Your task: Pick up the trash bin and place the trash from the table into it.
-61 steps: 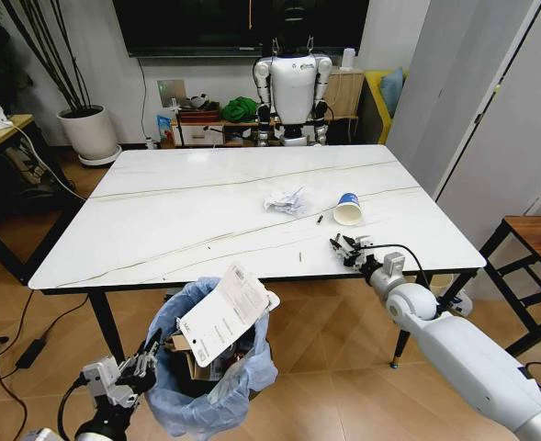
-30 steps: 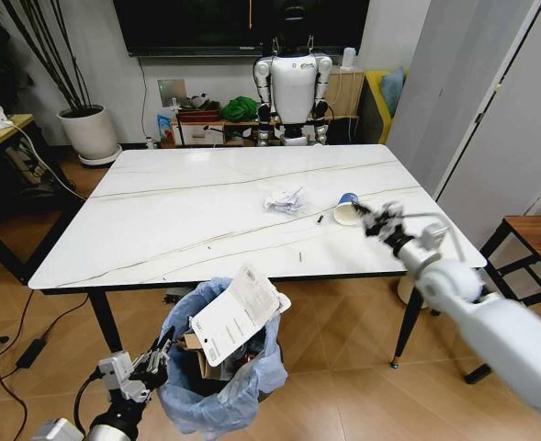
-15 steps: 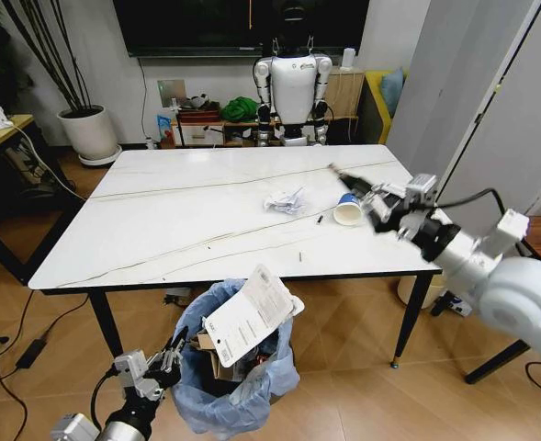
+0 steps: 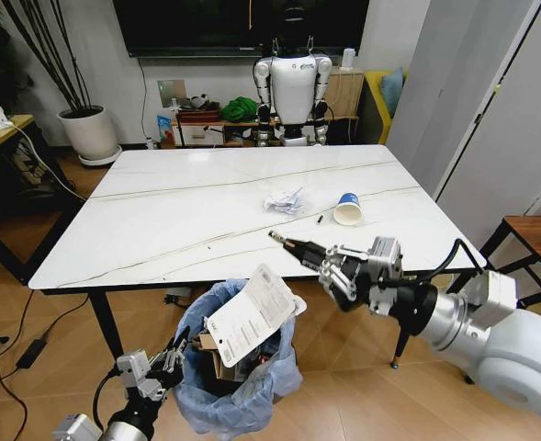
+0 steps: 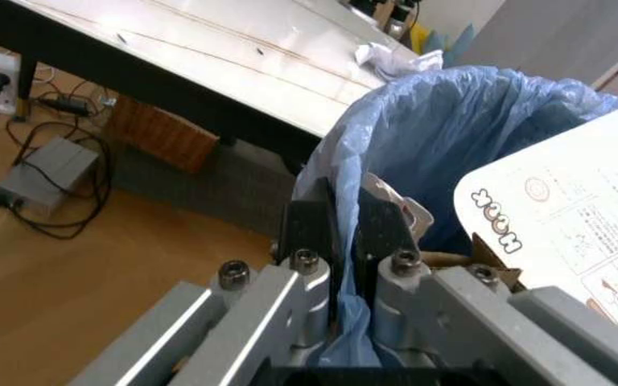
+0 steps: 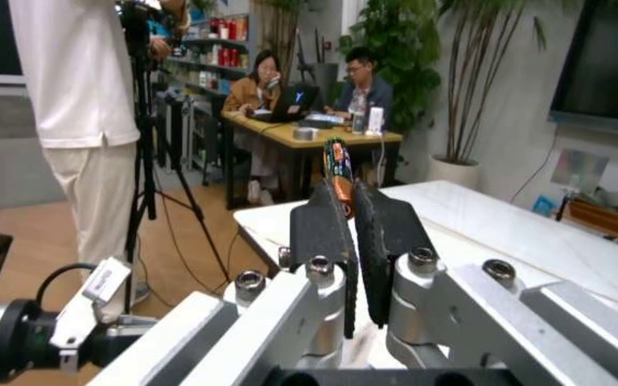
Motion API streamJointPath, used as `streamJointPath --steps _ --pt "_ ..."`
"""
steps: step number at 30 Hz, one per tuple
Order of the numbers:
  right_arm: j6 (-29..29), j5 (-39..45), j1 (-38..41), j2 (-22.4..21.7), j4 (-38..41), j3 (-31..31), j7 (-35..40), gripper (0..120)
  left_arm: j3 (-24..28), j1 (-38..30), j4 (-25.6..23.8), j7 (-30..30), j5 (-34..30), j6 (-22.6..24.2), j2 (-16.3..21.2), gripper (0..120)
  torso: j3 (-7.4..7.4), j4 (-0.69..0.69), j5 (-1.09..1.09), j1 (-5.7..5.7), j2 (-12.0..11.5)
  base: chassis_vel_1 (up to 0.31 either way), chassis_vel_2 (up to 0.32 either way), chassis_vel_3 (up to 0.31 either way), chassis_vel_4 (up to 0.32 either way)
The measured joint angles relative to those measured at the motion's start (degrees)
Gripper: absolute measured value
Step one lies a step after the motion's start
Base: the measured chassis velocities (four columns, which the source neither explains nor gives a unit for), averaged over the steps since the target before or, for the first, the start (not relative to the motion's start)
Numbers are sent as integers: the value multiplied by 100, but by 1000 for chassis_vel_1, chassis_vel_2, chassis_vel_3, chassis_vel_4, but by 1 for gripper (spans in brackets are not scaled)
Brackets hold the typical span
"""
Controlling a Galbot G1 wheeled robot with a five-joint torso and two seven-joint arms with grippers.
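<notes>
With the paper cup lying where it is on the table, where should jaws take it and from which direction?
The cup lies on its side on the table, open mouth toward the robot, blue base away. Probably best to come from above and close across the middle of its wall, since the round body sits clear of the crumpled paper. A light pinch would suit; paper dents.

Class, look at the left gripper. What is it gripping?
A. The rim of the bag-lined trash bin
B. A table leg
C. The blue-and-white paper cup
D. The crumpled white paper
A: the left gripper has its fingers closed on the rim of the trash bin.
</notes>
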Motion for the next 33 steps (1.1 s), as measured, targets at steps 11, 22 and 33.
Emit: streamJointPath --steps 11,22,33 --pt "47 -588 -71 509 -604 -831 -282 0 101 -69 109 -1 38 34 -69 0 0 0 2 0 0 0 0 0 0" --pt "40 -774 -1 704 -809 -1087 -312 0 84 -102 151 -4 -2 41 -53 0 0 0 0 0 0 0 0 0 0" --pt "79 -954 -23 697 -855 -1092 -384 0 70 -136 154 -19 -8 42 -130 0 0 0 0 0 0 0 0 0 0"
